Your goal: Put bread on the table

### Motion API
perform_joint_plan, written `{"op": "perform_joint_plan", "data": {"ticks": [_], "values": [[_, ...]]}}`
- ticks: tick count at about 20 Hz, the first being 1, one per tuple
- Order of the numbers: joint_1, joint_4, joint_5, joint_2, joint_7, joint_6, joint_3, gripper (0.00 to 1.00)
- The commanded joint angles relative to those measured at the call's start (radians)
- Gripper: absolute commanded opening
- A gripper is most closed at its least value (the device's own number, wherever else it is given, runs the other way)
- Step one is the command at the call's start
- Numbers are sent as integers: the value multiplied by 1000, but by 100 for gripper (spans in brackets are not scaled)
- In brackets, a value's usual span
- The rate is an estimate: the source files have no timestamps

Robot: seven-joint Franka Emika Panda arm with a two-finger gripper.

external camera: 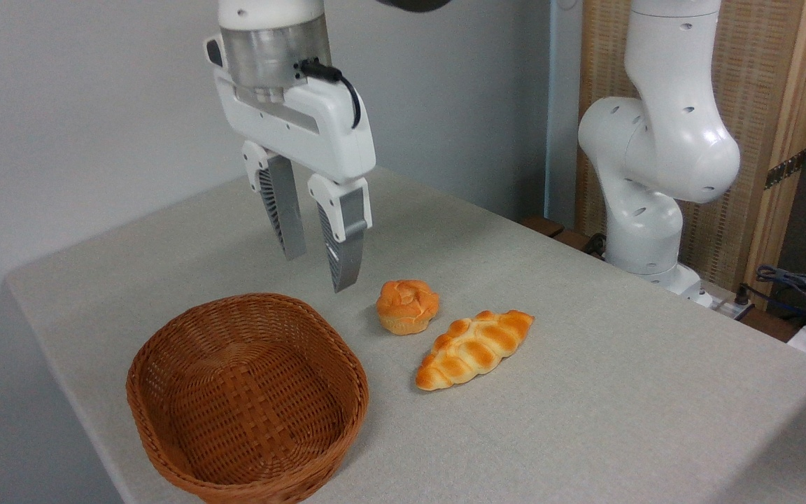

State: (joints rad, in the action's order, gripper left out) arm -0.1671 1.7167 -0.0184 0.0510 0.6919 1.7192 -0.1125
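Pale grey wall is seen behind the table, whose light grey-beige top fills most of the view and ends in a rounded corner at the far left. At the right, a wooden slatted panel stands behind the white base of the arm, and a few cables are seen at the table's far right edge.

On the table, the bread is laid flat, a long braided golden-brown loaf with its tapered ends pointing toward the upper right and lower left. Just beside it, to the upper left and not touching it, a small round orange bun is set. A brown wicker basket is placed near the front left edge, well apart from the loaf, and nothing is seen inside it.

The gripper is held in the air above the table, over the space between basket and bun. Its two fingers are pointed downward and are spread apart, with nothing gripped between them and nothing touched.
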Motion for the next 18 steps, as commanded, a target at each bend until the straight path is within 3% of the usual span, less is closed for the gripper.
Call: {"op": "perform_joint_plan", "data": {"ticks": [1, 3, 4, 8, 11, 18], "values": [[40, -49, -34, -22, -9, -21, 16, 100], [118, -68, -37, -22, -2, -21, 95, 100], [132, -69, -28, -23, -2, -21, 115, 100], [136, -81, -25, -31, 24, -77, 111, 100], [136, -193, -25, -106, 34, -182, 117, 100], [136, -210, -28, -102, 37, -188, 109, 100]]}}
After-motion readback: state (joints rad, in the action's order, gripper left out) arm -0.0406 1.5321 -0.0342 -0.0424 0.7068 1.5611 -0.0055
